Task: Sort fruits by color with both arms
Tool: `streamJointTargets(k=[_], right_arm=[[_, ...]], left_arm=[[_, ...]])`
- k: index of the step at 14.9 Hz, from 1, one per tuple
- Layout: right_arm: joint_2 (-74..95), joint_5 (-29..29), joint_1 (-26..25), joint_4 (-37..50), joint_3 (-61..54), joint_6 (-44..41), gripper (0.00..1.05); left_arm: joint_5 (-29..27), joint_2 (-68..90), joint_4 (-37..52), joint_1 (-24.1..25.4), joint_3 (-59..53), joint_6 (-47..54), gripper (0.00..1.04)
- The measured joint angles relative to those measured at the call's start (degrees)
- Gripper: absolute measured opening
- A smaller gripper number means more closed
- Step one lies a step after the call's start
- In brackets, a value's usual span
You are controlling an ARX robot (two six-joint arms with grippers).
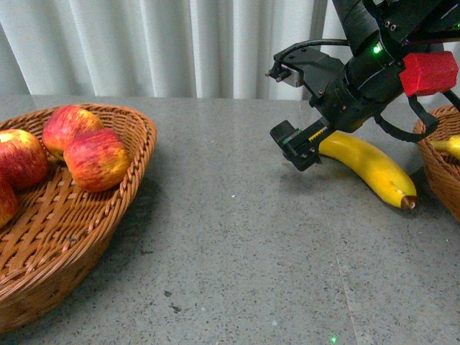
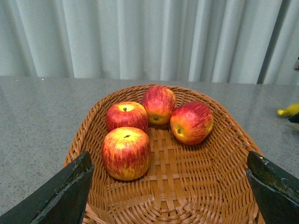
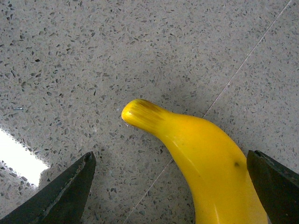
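The grey speckled table (image 1: 237, 244) carries two wicker baskets: the left basket (image 1: 136, 136) at the left edge of the front view and the right basket (image 1: 438, 162), partly out of frame, at the right edge. The right arm (image 1: 366, 65), with its red block (image 1: 429, 72), reaches down from the upper right. A banana (image 1: 374, 169) lies on the table just beside the right basket, its brown tip toward the camera. A second banana (image 1: 449, 146) rests inside the right basket. Four apples (image 2: 127, 151) sit in the left basket, grouped toward its far end. Right gripper (image 3: 170, 158): released, jaws spread wide on either side of the banana's stem end, no contact visible. Left gripper (image 2: 169, 161): released, jaws spread, empty, positioned over the left basket.
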Motion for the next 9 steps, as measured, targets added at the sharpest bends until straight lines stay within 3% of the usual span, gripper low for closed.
streamJointTargets(k=[8, 9], right_arm=[[1.49, 1.77, 2.45, 1.49, -0.39, -2.36, 0.97], [1.53, 1.90, 3.10, 1.62, -0.39, -2.47, 0.89]], left_arm=[[0.00, 0.00, 0.00, 0.00, 0.00, 0.00, 0.98], [0.02, 0.00, 0.00, 0.00, 0.00, 0.00, 0.98]])
